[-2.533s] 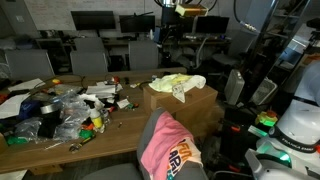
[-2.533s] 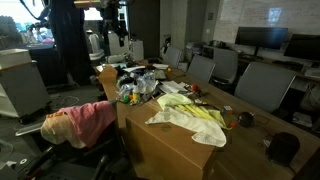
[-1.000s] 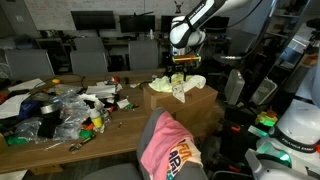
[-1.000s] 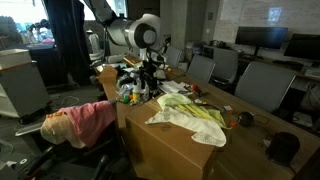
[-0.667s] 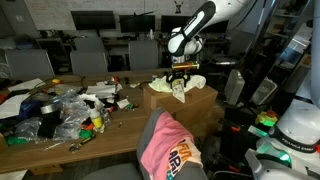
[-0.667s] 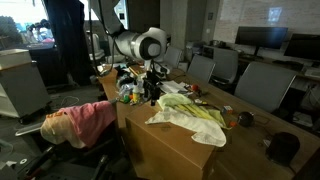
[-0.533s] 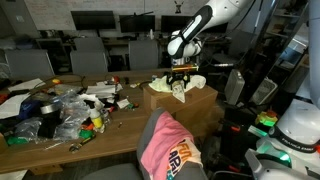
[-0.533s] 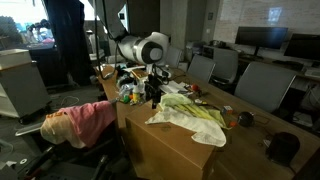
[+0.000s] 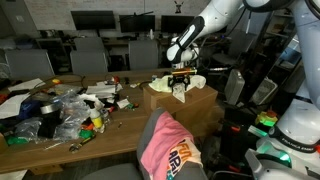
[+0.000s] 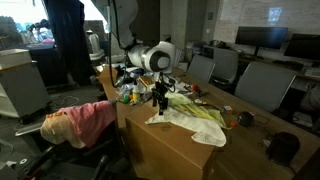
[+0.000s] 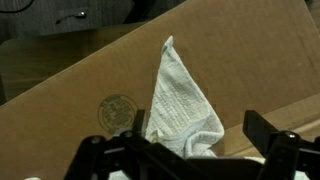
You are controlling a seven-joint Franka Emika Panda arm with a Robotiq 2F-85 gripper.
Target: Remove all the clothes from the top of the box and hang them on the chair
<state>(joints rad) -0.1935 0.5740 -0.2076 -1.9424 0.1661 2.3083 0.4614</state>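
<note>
While the long wooden table holds a heap of mess, the job is at the big brown box that stands on it. Near the box is the grey chair. A pink cloth hangs over its back, so I think one piece is done. More clothes lie on top of the box, white and pale yellow, all bunched up together. The robot arm bends down over them, and the gripper hangs just above one end of the pile. In the wrist view its two fingers stand wide apart and hold nothing. Between them lies a white cloth. One pointy corner of it sticks out flat on the cardboard, beside a small round stamp. The step now looks like picking up this white cloth. To do it well, the gripper should go straight down onto the thick, bumpy part, not the thin corner, because a thin corner can slip out. The fingers should push a little into the cloth so they catch a good fold, but not press hard on the box top. Then they should close all the way and lift slowly. If the yellow piece comes up too, that may be fine, but it could drop on the way to the chair.
</note>
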